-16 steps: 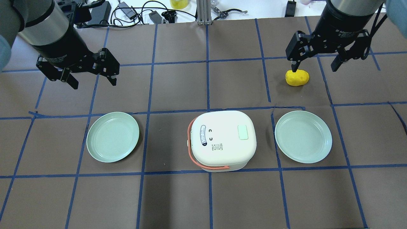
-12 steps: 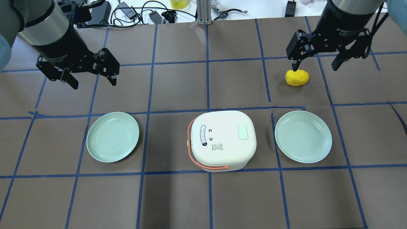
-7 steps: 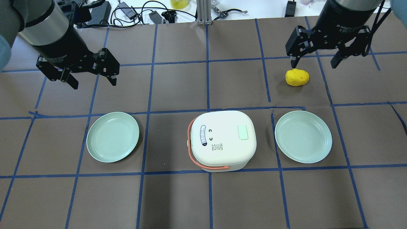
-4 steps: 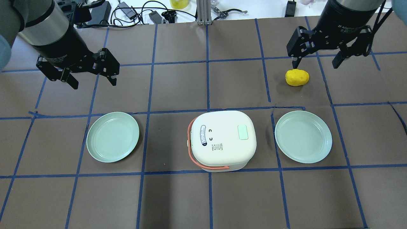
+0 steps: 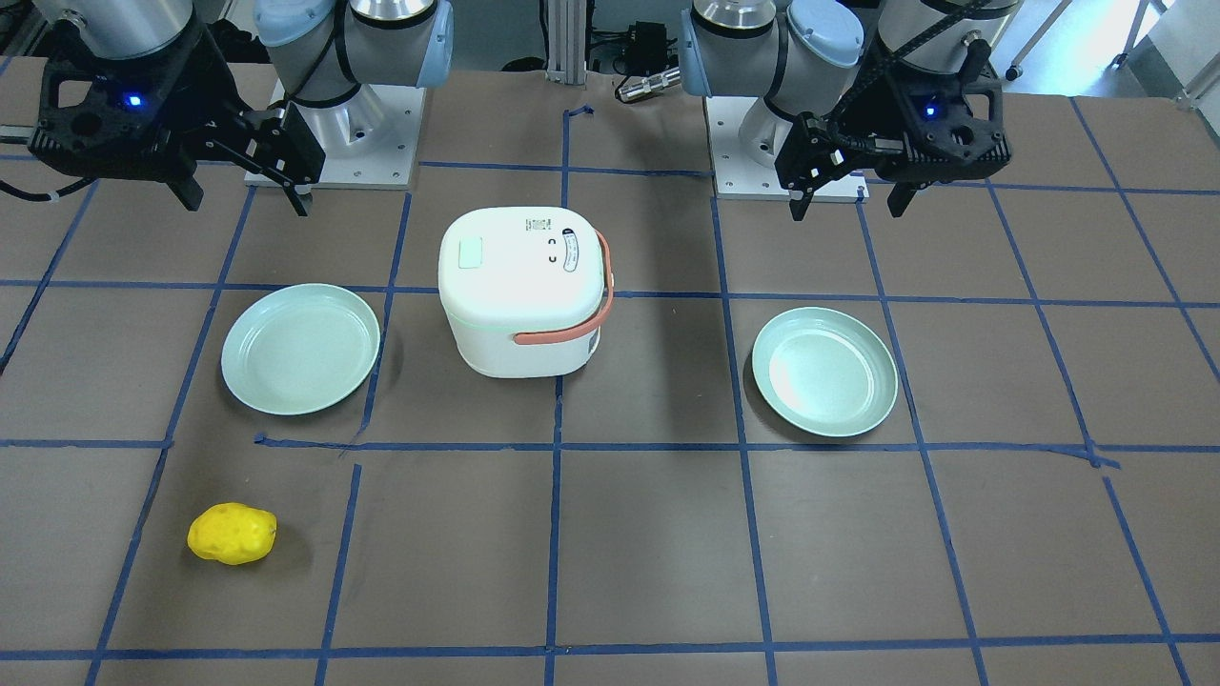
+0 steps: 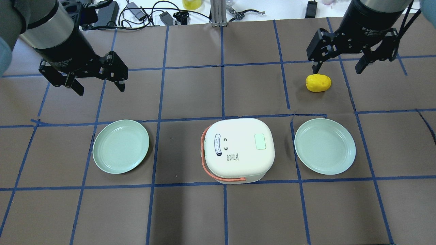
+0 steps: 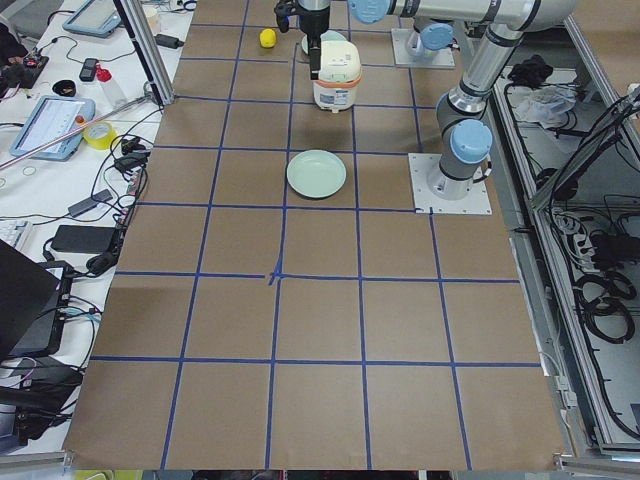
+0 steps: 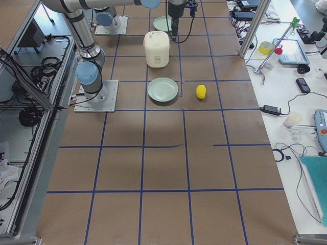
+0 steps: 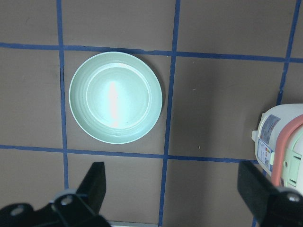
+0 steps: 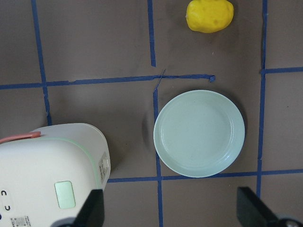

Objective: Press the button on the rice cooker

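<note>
The white rice cooker with a coral handle stands mid-table, lid shut. Its pale green button sits on the lid's right side; it also shows in the front view and the right wrist view. My left gripper hangs open and empty above the table at the far left, well away from the cooker. My right gripper hangs open and empty at the far right, beyond the cooker, both fingertips well away from a yellow potato-like object.
Two pale green plates lie on either side of the cooker, the left plate and the right plate. Cables and small devices line the table's far edge. Blue tape lines grid the brown table cover.
My right gripper has shifted slightly away from the yellow object, its fingertip still well away from the object. The left gripper and the cooker have not moved.
</note>
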Robot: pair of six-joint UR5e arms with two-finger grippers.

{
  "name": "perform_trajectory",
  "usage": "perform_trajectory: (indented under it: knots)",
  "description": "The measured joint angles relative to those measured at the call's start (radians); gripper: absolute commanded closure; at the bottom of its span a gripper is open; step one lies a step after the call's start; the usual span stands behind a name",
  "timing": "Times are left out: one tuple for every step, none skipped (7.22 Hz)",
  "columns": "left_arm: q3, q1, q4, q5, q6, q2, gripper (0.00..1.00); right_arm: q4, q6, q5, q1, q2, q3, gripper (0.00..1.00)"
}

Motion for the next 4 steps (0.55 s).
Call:
perform_trajectory:
  knots:
    - [0.000,0.000,0.000,0.000,0.000,0.000,0.00,0.000,-0.004,0.001,0.001,0.000,0.000,0.14]
    - [0.000,0.000,0.000,0.000,0.000,0.000,0.00,-0.003,-0.005,0.003,0.002,-0.001,0.001,0.35]
    - [0.000,0.000,0.000,0.000,0.000,0.000,0.00,-0.005,-0.005,0.006,0.004,-0.002,0.003,0.57]
    - [0.000,0.000,0.000,0.000,0.000,0.000,0.00,-0.004,-0.003,0.016,0.010,-0.002,0.005,0.78]
